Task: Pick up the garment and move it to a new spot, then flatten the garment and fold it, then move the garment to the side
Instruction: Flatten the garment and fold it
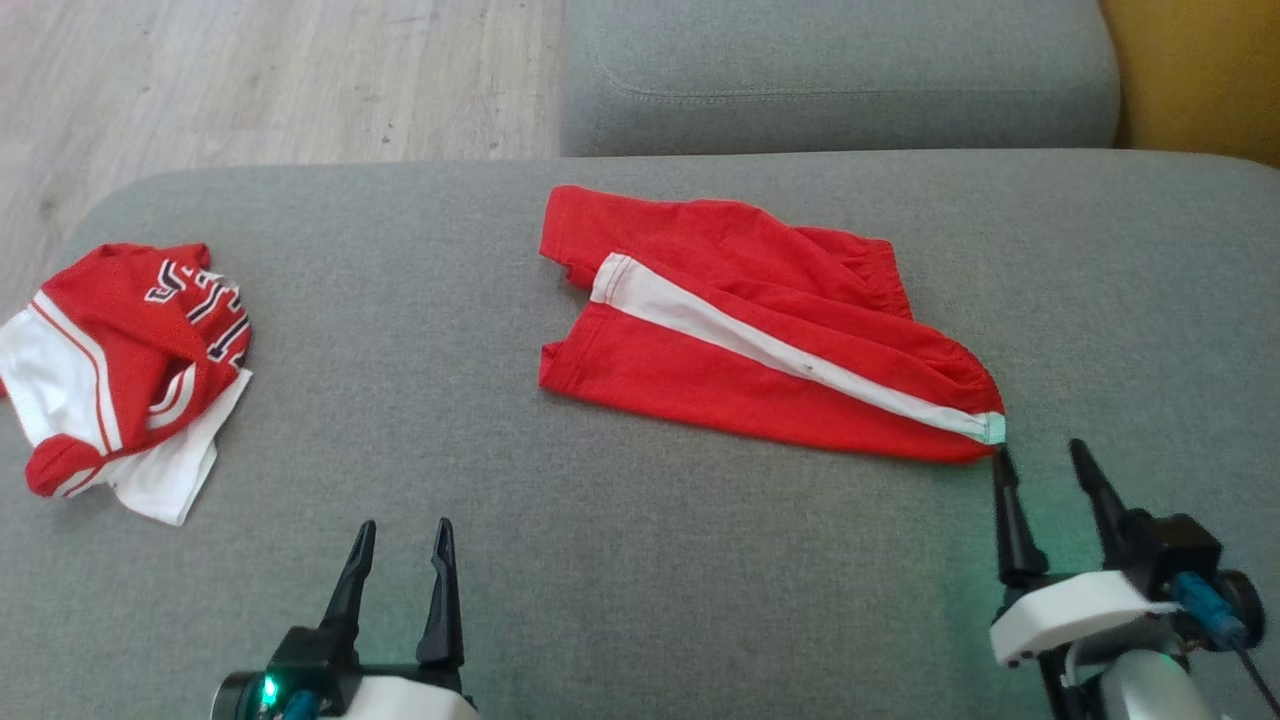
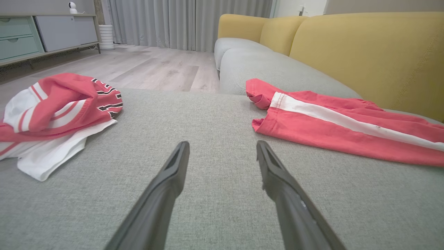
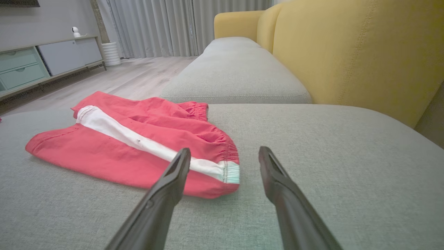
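The garment (image 1: 740, 330), red shorts with a white side stripe, lies folded in half on the grey sofa cushion (image 1: 600, 560), waistband toward the right. My right gripper (image 1: 1040, 460) stands open just below the waistband corner, its left fingertip close to the fabric edge; nothing is between its fingers. In the right wrist view the garment (image 3: 131, 149) lies ahead and left of the right gripper (image 3: 223, 154). My left gripper (image 1: 402, 535) is open at the lower left, well apart from the shorts. The left wrist view has the garment (image 2: 340, 125) to the right of the left gripper (image 2: 222, 147).
A crumpled red-and-white jersey (image 1: 120, 370) lies at the cushion's left edge, also the jersey (image 2: 52, 114) in the left wrist view. A second grey seat cushion (image 1: 840, 70) sits behind, with a yellow backrest (image 3: 347, 52) to the right. Wooden floor (image 1: 250, 70) lies beyond.
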